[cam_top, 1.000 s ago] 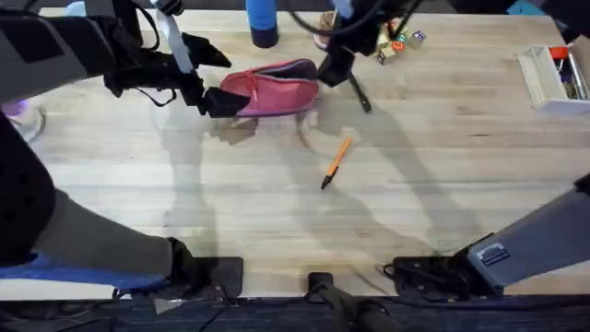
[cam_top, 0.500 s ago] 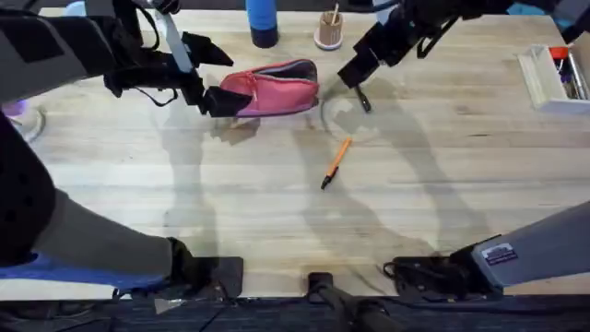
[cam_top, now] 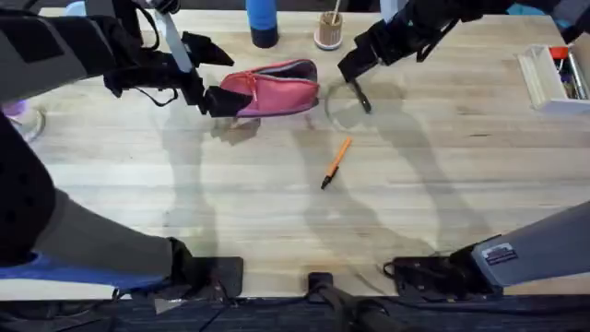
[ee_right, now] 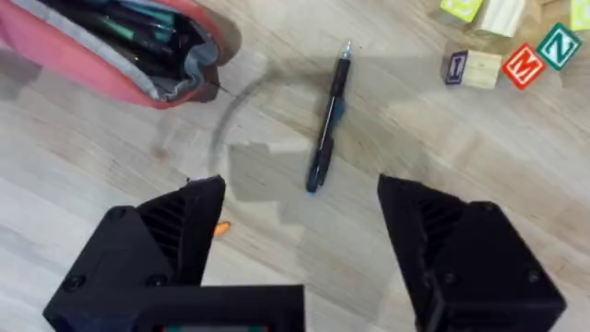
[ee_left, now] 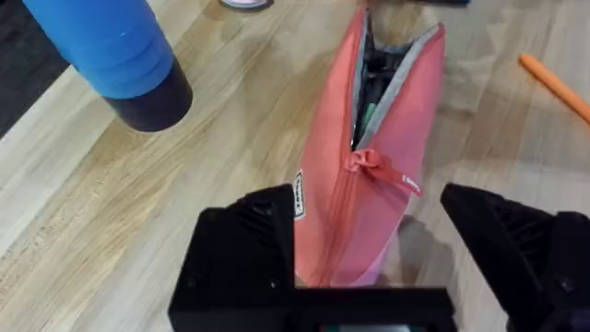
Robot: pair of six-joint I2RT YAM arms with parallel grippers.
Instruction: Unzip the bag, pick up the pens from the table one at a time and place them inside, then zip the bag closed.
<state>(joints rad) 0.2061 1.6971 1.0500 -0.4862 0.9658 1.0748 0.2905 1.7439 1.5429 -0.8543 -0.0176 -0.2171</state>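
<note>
The pink-red bag (cam_top: 277,88) stands on its edge at the back of the table (cam_top: 277,212), its zipper part open. In the right wrist view the open end of the bag (ee_right: 111,51) shows several pens inside. My left gripper (cam_top: 217,92) is open around the bag's left end (ee_left: 332,184); one finger touches the fabric and a small gap separates the other. A black pen (cam_top: 360,96) lies just right of the bag. Above it hovers my right gripper (cam_top: 353,66), open and empty, and the black pen (ee_right: 324,129) lies beyond its fingertips. An orange pen (cam_top: 336,162) lies nearer the table's middle.
A blue bottle (cam_top: 262,23) and a cup of wooden sticks (cam_top: 328,32) stand behind the bag. Letter blocks (ee_right: 502,55) lie past the black pen. A white tray (cam_top: 551,81) with markers sits at the far right.
My right arm swung right, away from the bag's open end, and its gripper now hangs over the black pen. The left arm, the bag and both pens stayed put.
</note>
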